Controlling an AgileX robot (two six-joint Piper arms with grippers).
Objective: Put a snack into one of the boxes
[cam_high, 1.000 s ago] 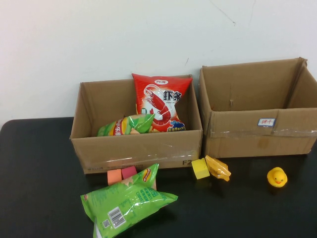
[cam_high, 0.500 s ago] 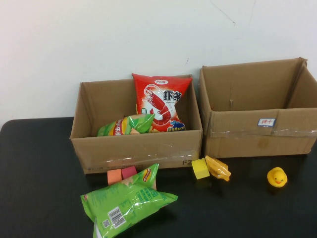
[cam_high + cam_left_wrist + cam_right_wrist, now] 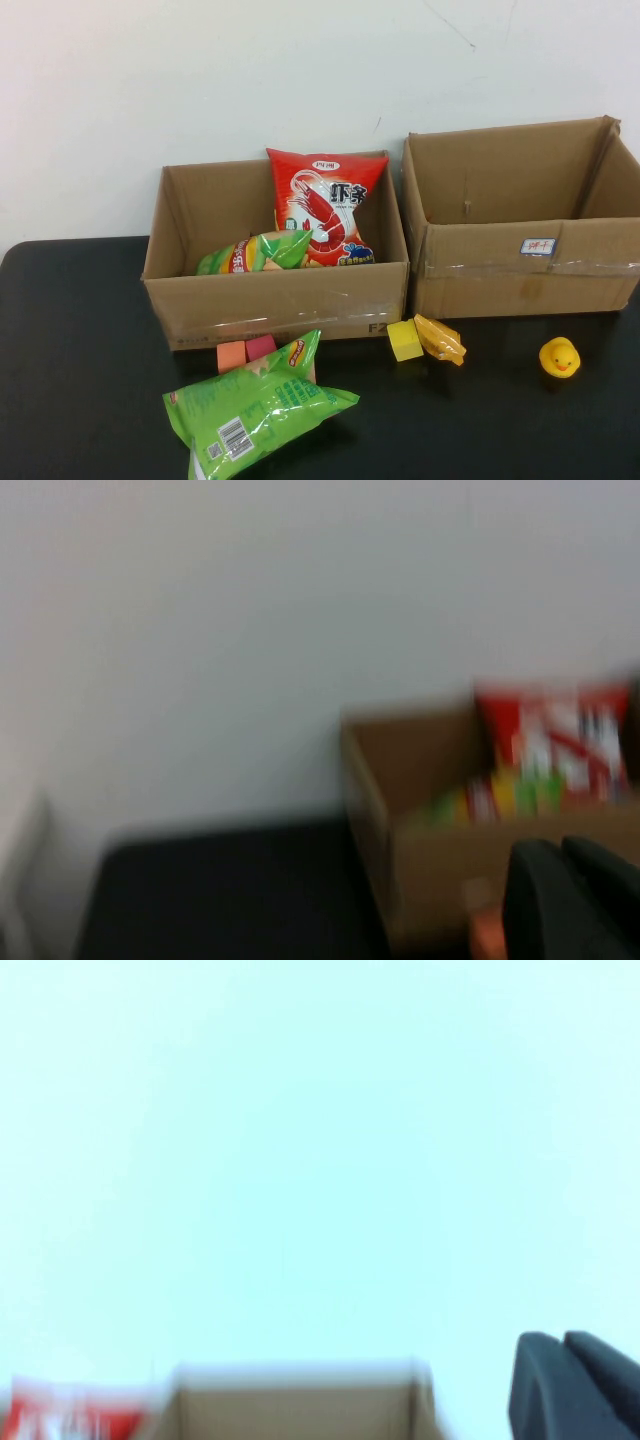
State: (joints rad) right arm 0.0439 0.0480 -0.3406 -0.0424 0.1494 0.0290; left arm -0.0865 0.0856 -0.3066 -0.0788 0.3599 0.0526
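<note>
A green snack bag (image 3: pixel 255 408) lies on the black table in front of the left cardboard box (image 3: pixel 275 300). A red shrimp snack bag (image 3: pixel 325 208) stands at the back of that box, and a green-yellow snack bag (image 3: pixel 255 252) lies inside it. The right box (image 3: pixel 520 265) shows no contents. Neither gripper shows in the high view. My left gripper (image 3: pixel 560 845) is shut and empty, held back from the left box (image 3: pixel 430 850). My right gripper (image 3: pixel 562 1338) is shut and empty, raised and facing the wall above the right box (image 3: pixel 300 1405).
A yellow cube (image 3: pixel 405 340) and a yellow-orange piece (image 3: pixel 440 338) lie between the boxes' fronts. A yellow duck (image 3: pixel 560 357) sits at the right. An orange cube (image 3: pixel 231 355) and a pink cube (image 3: pixel 261 346) sit by the green bag. The black table (image 3: pixel 80 380) ends at its left.
</note>
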